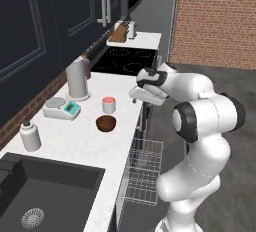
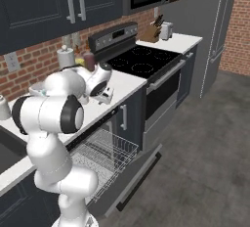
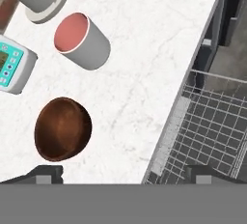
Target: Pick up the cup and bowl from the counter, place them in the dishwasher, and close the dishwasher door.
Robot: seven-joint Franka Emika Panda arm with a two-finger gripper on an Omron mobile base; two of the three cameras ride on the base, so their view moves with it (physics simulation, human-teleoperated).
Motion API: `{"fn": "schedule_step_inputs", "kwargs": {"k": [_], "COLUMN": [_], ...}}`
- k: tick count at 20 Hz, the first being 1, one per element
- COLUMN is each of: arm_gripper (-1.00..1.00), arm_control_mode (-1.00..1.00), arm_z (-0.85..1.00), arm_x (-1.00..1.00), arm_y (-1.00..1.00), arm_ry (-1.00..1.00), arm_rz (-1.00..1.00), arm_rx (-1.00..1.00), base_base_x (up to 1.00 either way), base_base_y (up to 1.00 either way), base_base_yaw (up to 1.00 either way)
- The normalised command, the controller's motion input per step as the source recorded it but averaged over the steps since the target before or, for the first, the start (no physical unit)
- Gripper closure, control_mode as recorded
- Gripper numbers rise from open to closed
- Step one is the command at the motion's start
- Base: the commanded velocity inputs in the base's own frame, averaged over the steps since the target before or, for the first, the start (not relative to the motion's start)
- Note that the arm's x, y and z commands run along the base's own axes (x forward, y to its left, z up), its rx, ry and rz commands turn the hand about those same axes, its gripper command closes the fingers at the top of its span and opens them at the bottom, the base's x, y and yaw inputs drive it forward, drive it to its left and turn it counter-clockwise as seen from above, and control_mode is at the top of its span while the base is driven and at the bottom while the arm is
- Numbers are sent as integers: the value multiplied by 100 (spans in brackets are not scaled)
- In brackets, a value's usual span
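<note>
Nothing loaded yet, as far as I can see: the cup and the bowl both sit on the counter, the cup just beyond the bowl, apart from it, both upright and empty. Landmark is the bowl: a white kitchen scale lies to its far-left side, the tall grey canister beyond the scale, a white soap bottle nearer the black sink. The dishwasher is below the counter edge beside the bowl, wire rack pulled out and bare, the dishwasher door dropped open. My gripper hovers above the counter edge, past the cup, holding nothing; in the hand view the finger tips stand wide apart at the bottom corners, so I read it as spread. The bowl sits near the left tip in that view, the cup farther up. Left to do: grab both pieces, rack them, shut the door. I judge this as the very start, approach to the first pick.
</note>
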Motion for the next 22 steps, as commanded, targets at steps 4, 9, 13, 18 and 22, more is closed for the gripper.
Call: {"fn": "schedule_step_inputs", "kwargs": {"k": [4, 9, 13, 18, 22], "arm_gripper": [-100, -100, -100, -100, -100], "arm_control_mode": [-100, -100, -100, -100, -100], "arm_z": [-14, -13, -17, -15, -9], "arm_x": [61, 51, 41, 33, 35], "arm_y": [29, 34, 33, 26, 26], "arm_ry": [4, 3, 2, 0, 0], "arm_rz": [0, 0, 0, 0, 0], "arm_rx": [4, 1, 3, 2, 0], "base_base_x": [0, 0, 0, 0, 0], "base_base_y": [0, 0, 0, 0, 0], "base_base_yaw": [0, 0, 0, 0, 0]}}
